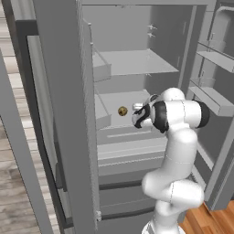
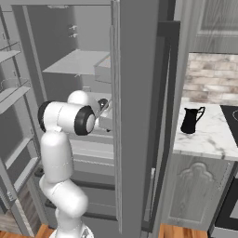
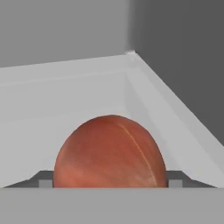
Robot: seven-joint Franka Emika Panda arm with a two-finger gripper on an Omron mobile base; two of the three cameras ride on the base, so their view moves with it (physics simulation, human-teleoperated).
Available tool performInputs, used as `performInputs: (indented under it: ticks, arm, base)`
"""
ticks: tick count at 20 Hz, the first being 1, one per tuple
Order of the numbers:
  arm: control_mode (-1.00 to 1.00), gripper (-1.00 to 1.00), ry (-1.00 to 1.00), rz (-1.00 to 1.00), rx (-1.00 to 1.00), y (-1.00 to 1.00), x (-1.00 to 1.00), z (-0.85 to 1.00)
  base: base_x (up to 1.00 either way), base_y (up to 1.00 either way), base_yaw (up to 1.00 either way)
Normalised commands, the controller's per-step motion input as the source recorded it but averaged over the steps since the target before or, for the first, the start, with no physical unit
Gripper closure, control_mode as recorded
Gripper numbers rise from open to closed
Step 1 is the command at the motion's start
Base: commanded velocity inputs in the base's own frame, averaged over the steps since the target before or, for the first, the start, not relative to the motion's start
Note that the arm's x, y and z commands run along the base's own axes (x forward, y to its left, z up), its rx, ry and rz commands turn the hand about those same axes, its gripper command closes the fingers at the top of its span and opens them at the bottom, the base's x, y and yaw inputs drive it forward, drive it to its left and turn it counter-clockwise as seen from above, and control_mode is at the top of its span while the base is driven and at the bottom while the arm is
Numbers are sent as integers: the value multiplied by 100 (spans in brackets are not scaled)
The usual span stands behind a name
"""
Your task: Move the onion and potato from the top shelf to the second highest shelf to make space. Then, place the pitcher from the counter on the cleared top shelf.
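Fridge door (image 2: 135, 116) hangs open between my right base camera and the shelves, blocking much of that side. Behind it I see the top shelf (image 1: 137, 61) bare and the second highest shelf (image 1: 114, 103) carrying the onion (image 1: 122, 111). On the counter (image 2: 209, 135) stands the pitcher (image 2: 190, 120). My gripper (image 3: 111, 183) is spread wide around the onion (image 3: 110, 151), which sits between its fingertips (image 3: 43, 181) on a shelf near a back corner; I cannot tell whether they touch it.

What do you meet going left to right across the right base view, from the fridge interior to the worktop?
Door shelves → robot arm → open fridge door edge → black pitcher on the marbled counter → black stovetop.
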Motion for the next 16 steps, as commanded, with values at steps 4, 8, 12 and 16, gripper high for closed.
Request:
performInputs:
  ticks: [4,8,12,16]
  arm:
    - [-100,-100,-2,0,-1,34,32,-2]
    - [-100,-100,-6,0,-4,47,5,0]
    - [-100,-100,-2,-1,-4,33,0,4]
    - [-100,-100,0,-3,-5,18,-24,27]
  base:
    - [0,0,0]
    - [0,0,0]
    - [0,0,0]
    - [0,0,0]
